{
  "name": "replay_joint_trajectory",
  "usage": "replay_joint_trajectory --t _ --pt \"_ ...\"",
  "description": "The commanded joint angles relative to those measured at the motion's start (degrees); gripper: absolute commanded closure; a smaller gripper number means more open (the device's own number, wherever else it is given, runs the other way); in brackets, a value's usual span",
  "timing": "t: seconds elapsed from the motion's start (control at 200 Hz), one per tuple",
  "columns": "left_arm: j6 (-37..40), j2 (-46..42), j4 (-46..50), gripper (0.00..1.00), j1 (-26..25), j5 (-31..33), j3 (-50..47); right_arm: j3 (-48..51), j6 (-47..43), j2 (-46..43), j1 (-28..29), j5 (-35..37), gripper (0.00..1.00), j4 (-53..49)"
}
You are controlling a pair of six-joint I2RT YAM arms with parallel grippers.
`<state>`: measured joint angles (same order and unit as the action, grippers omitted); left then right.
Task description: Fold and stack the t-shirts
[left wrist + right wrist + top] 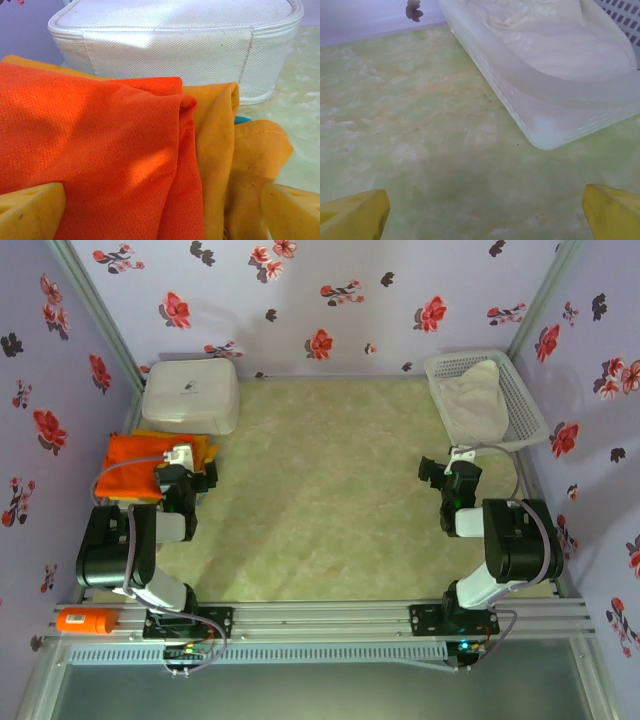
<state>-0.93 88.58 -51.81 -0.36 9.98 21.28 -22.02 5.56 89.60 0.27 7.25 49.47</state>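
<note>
Left arm [115,545] bent double along the table's [320,500] left edge, elbow drawn back toward the near edge, wrist pointing at the far left corner. Left fingers [30,210] spread wide and level just over the folded pile, clamped on nothing, one yellow tip on each side of the cloth in the wrist view. Orange t-shirt [100,150] folded on top at the left edge. Yellow t-shirt [215,130] beneath it, its edge showing past the orange one on the side nearer the table's middle. White rigid box [190,395] just behind the pile in the far left corner, close to the yellow cloth.

Right arm [515,540] folded the same way by the right edge, wrist aimed at the far right corner. Right fingers [355,215] wide apart, empty, above bare table just short of the white mesh basket's [545,115] near corner. Off-white t-shirt [475,395] heaped loosely inside that basket, unfolded, in the far right corner.
</note>
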Motion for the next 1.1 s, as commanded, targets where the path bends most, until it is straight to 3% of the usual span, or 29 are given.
replay_joint_trajectory --t 0.0,0.965,1.03,1.095 --pt "-0.6 -0.1 0.2 0.00 0.2 -0.3 1.0 -0.7 -0.6 -0.1 -0.1 -0.3 0.01 0.7" --pt "-0.3 -0.4 0.2 0.00 -0.1 -0.3 0.9 -0.7 -0.9 -0.5 0.0 -0.2 0.01 0.9" --pt "0.1 -2.3 2.0 0.00 -0.6 -0.3 1.1 -1.4 -1.8 -2.8 1.1 1.4 0.01 -2.6" --pt "1.0 -7.0 7.4 0.00 -2.0 2.2 1.7 -4.3 -2.1 -6.9 3.8 8.5 0.01 -11.6"
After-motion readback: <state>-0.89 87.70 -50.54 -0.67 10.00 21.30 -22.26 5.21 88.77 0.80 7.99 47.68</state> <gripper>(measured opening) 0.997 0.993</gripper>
